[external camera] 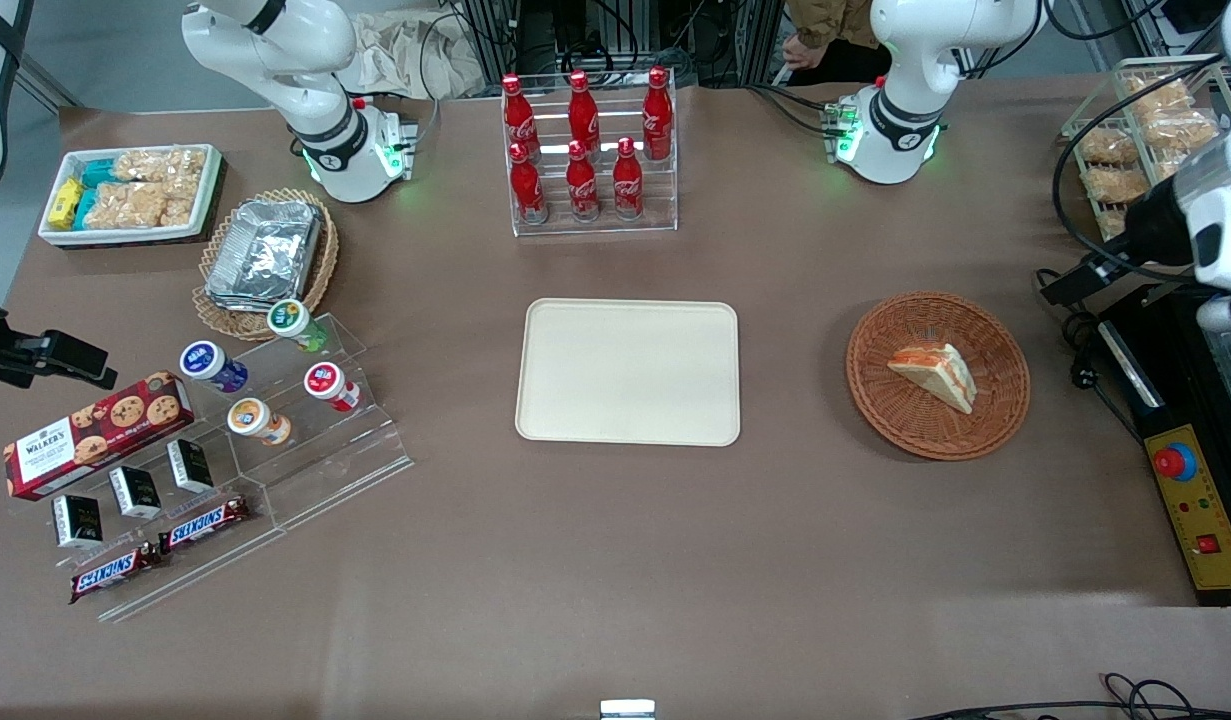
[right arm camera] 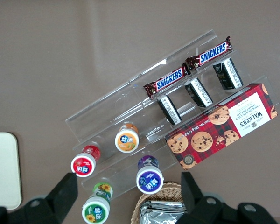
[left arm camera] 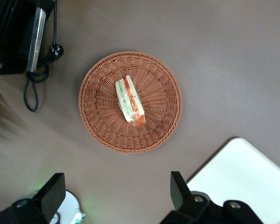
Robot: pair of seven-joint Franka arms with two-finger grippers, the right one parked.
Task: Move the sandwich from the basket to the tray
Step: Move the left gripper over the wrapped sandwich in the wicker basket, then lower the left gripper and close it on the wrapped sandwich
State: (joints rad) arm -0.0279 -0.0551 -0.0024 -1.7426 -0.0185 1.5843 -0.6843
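Note:
The sandwich (external camera: 937,372), a pale bread wedge with orange-red and green filling, lies in the round reddish-brown basket (external camera: 880,392) toward the working arm's end of the table. The left wrist view looks down on the sandwich (left arm camera: 129,100) and the basket (left arm camera: 98,119) from high up. The cream tray (external camera: 628,371) sits mid-table beside the basket; a corner of the tray (left arm camera: 242,175) shows in the wrist view. My left gripper (left arm camera: 115,189) is open and holds nothing. In the front view the gripper (external camera: 1070,283) hangs well above the table, off the basket's rim toward the working arm's end.
A rack of red cola bottles (external camera: 587,150) stands farther from the front camera than the tray. A black and yellow control box (external camera: 1197,500) with cables (external camera: 1080,350) lies beside the basket at the working arm's end. Snack displays (external camera: 205,440) crowd the parked arm's end.

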